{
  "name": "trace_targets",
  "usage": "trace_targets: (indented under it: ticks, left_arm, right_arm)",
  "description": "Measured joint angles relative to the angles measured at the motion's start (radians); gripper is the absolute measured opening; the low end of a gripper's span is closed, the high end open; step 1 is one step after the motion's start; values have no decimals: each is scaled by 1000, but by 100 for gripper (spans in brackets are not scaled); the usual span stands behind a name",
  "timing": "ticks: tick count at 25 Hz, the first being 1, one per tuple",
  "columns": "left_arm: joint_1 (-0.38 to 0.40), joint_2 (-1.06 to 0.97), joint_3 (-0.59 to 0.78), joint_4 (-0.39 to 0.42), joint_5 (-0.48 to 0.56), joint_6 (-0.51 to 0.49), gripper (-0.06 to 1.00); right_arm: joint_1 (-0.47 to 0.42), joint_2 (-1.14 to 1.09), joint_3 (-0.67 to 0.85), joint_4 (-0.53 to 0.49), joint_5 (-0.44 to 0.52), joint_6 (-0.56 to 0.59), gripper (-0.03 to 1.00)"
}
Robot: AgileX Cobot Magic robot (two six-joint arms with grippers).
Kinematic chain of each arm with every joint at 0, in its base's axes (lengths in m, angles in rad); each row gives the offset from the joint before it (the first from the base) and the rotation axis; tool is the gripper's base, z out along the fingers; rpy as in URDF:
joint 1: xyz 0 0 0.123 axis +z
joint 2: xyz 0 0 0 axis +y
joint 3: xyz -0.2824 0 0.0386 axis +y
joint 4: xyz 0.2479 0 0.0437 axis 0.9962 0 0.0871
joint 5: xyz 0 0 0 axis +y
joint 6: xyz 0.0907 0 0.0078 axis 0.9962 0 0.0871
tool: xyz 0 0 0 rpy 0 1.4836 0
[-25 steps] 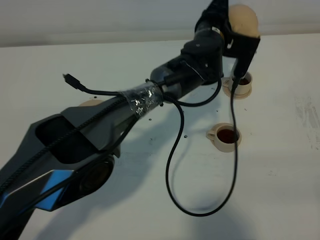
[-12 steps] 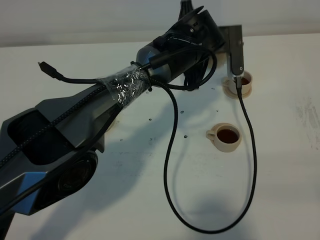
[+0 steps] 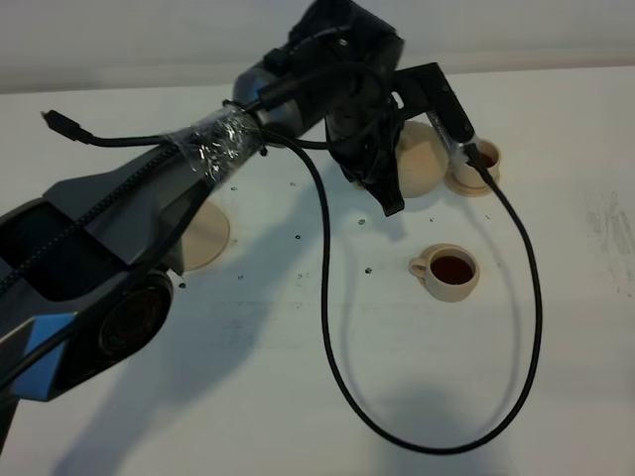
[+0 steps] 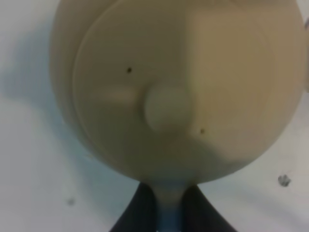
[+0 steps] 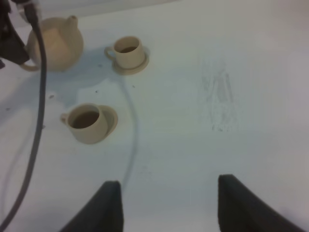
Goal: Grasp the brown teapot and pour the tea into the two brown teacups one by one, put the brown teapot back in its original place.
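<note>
My left gripper (image 3: 392,193) is shut on the loop handle of the brown teapot (image 3: 425,159) and holds it upright just left of the far teacup (image 3: 483,157). In the left wrist view the teapot's lid (image 4: 166,108) fills the frame, with the handle (image 4: 169,208) pinched between dark fingers (image 4: 137,215). The near teacup (image 3: 451,270) stands in front. Both cups hold dark tea. The big saucer (image 3: 206,236) lies far left, partly behind the arm. The right wrist view shows the teapot (image 5: 53,43), both cups (image 5: 128,50) (image 5: 87,123), and my right gripper (image 5: 169,208) open and empty.
A black cable (image 3: 427,436) hangs from the left arm and loops over the table in front of the cups; it also crosses the right wrist view (image 5: 36,96). The far cup stands on a small saucer (image 3: 466,185). Faint scuffs mark the table at right (image 5: 219,101).
My left arm has swung left and down with the teapot. The teapot has gone from high above the far cup to upright beside it.
</note>
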Motion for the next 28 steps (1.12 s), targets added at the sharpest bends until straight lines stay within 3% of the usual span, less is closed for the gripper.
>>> trace_targets:
  ticks: [11, 18, 24, 28]
  left_arm:
    - [6, 42, -1, -24, -70, -55, 11]
    - [9, -32, -1, -20, 83, -66, 11]
    - [40, -160, 2, 1, 83, -129, 11]
    - [75, -247, 91, 2, 83, -180, 11]
  right_arm:
    - [0, 0, 0, 0, 0, 0, 47]
    - [0, 0, 0, 0, 0, 0, 47]
    - [0, 0, 0, 0, 0, 0, 47]
    - [0, 0, 0, 0, 0, 0, 47]
